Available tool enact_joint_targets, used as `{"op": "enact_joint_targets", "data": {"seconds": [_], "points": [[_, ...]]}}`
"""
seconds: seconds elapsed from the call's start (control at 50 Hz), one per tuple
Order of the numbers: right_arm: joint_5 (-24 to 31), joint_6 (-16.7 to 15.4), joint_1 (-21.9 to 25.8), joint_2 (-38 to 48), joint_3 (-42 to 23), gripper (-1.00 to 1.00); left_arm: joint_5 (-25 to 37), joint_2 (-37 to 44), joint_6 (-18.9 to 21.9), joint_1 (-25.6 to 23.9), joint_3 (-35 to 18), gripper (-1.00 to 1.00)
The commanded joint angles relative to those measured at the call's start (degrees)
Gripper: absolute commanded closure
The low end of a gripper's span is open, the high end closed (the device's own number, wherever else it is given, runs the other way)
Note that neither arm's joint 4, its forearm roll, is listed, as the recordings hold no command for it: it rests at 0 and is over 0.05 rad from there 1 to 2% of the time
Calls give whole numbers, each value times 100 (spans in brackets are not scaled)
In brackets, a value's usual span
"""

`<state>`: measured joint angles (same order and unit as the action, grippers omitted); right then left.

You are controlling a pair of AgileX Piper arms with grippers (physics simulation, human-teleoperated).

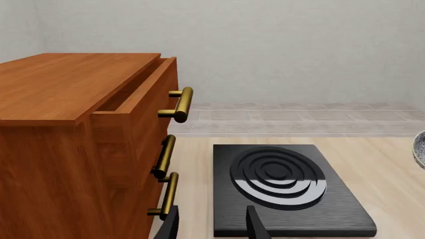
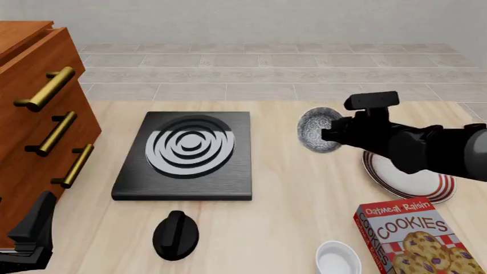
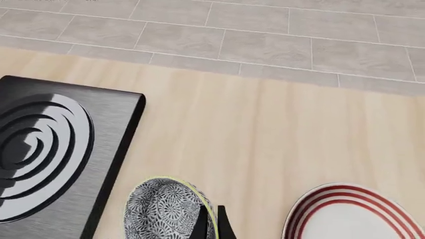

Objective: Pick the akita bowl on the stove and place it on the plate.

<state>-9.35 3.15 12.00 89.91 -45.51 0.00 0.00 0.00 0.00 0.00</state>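
Pinched by its rim between the right gripper [image 3: 212, 224] fingers so it tilts in transit, the akita bowl [image 2: 318, 131] hangs between the stove [image 2: 186, 155] at nine o'clock and the plate [image 2: 407, 177] at four o'clock, while the left gripper [image 1: 212, 224] idles spread.

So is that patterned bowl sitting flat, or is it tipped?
Tipped. In the front view the akita bowl shows its speckled inside toward the camera, its rim pinched by the right tool, between stove and plate.

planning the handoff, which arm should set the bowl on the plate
Right. Its gripper grips the akita bowl's rim, off the stove, beside the plate. The left gripper sits by the drawers.
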Motion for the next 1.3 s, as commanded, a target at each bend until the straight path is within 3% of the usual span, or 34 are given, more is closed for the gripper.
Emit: {"op": "enact_joint_targets", "data": {"seconds": [0.02, 1.3], "points": [[-97, 52, -253, -78, 143, 100, 0, 0, 0, 0, 0, -100], [-338, -478, -1903, -176, 720, 100, 0, 0, 0, 0, 0, -100]]}}
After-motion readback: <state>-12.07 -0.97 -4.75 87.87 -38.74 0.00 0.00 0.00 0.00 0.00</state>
